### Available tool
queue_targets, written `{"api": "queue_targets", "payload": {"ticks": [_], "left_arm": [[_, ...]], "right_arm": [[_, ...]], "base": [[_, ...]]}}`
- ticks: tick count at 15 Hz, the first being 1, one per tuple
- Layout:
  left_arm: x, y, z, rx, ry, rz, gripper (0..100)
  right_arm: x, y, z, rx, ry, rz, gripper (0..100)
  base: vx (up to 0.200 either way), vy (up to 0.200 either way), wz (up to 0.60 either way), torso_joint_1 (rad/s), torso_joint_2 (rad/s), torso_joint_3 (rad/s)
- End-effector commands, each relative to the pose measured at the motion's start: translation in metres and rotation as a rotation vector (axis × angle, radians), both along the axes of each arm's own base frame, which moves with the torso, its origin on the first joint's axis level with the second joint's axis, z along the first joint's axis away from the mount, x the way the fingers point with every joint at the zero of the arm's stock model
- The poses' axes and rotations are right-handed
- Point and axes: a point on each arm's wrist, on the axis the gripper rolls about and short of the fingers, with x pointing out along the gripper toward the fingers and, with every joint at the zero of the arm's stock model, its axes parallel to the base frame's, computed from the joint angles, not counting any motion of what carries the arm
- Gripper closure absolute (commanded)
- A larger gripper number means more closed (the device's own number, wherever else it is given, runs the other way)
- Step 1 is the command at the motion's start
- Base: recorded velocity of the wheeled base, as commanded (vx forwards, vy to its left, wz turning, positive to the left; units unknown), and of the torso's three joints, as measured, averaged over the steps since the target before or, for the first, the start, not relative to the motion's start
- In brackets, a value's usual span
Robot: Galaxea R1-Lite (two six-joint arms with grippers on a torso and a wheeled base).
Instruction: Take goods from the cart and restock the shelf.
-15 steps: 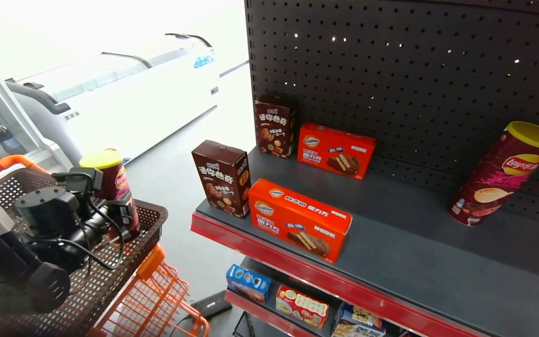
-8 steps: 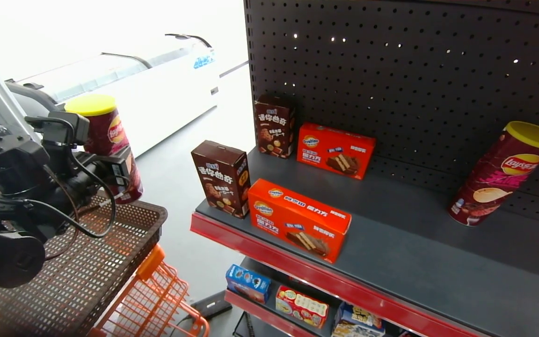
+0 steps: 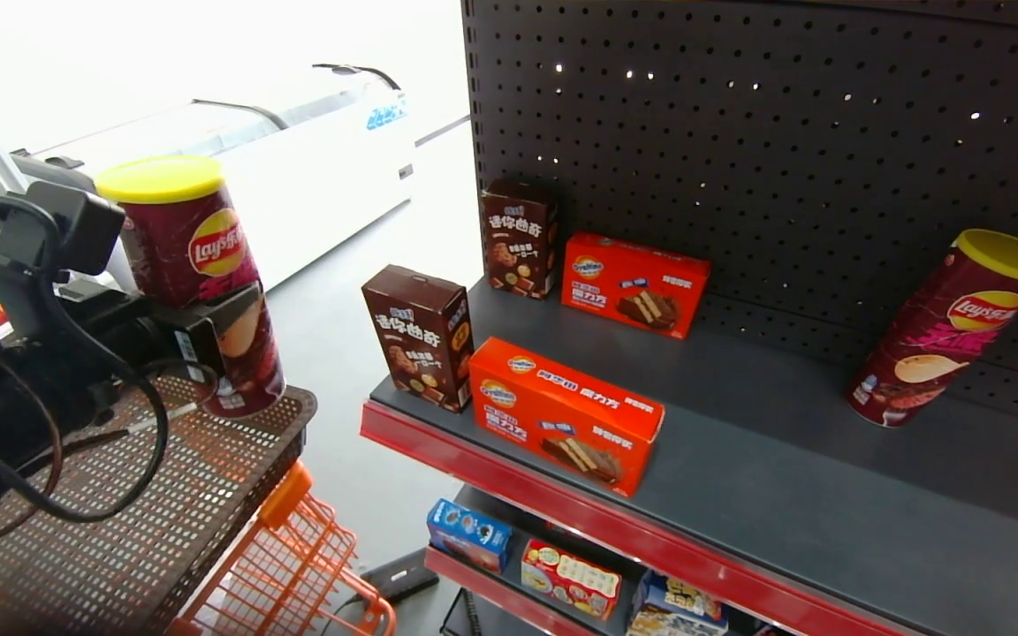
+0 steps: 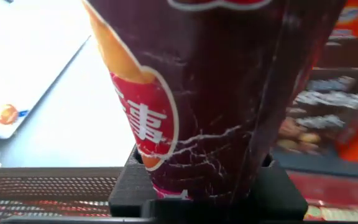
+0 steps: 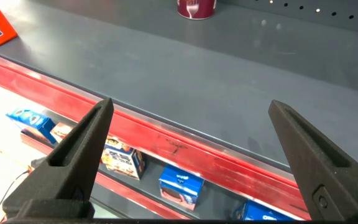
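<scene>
My left gripper (image 3: 217, 340) is shut on a dark red chip can with a yellow lid (image 3: 195, 265), held upright above the brown cart basket (image 3: 164, 495), left of the shelf. The can's printed side (image 4: 210, 93) looms close in the left wrist view. A second chip can (image 3: 946, 331) leans against the pegboard at the shelf's right. My right gripper (image 5: 197, 155) is open, hovering over the grey shelf board (image 5: 229, 74) near its red front edge (image 5: 185, 146), with nothing between its fingers.
On the shelf (image 3: 739, 459) stand two brown cookie boxes (image 3: 421, 336) (image 3: 520, 237) and two orange boxes (image 3: 566, 413) (image 3: 634, 283). The shelf's middle and right front are bare. Small boxes (image 3: 469, 533) sit on the lower shelf. An orange cart frame (image 3: 288, 565) lies below the basket.
My left gripper has lifted the chip can up out of the cart basket and brought it nearer the camera. The goods on the shelf have not moved.
</scene>
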Motion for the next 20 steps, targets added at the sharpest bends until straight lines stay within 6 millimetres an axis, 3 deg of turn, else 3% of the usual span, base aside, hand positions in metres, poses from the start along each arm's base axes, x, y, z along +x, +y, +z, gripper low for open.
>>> {"api": "queue_targets", "payload": {"ticks": [1, 3, 7, 9, 20], "left_arm": [[-0.039, -0.015, 0.016, -0.007, -0.042, -0.105, 100], [-0.05, -0.027, 0.01, -0.017, -0.014, -0.179, 100], [-0.062, -0.029, -0.002, -0.021, 0.025, -0.207, 100], [-0.073, -0.035, -0.007, -0.023, 0.035, -0.33, 100], [-0.076, -0.057, -0.005, -0.07, 0.057, -0.505, 100]], "right_arm": [[0.0, 0.0, 0.0, 0.0, 0.0, 0.001, 0], [0.0, 0.0, 0.0, 0.0, 0.0, 0.001, 0], [0.0, 0.0, 0.0, 0.0, 0.0, 0.001, 0], [0.0, 0.0, 0.0, 0.0, 0.0, 0.001, 0], [0.0, 0.0, 0.0, 0.0, 0.0, 0.004, 0]], "base": [[0.0, 0.0, 0.0, 0.0, 0.0, 0.0], [0.0, 0.0, 0.0, 0.0, 0.0, 0.0], [0.0, 0.0, 0.0, 0.0, 0.0, 0.0], [0.0, 0.0, 0.0, 0.0, 0.0, 0.0], [0.0, 0.0, 0.0, 0.0, 0.0, 0.0]]}}
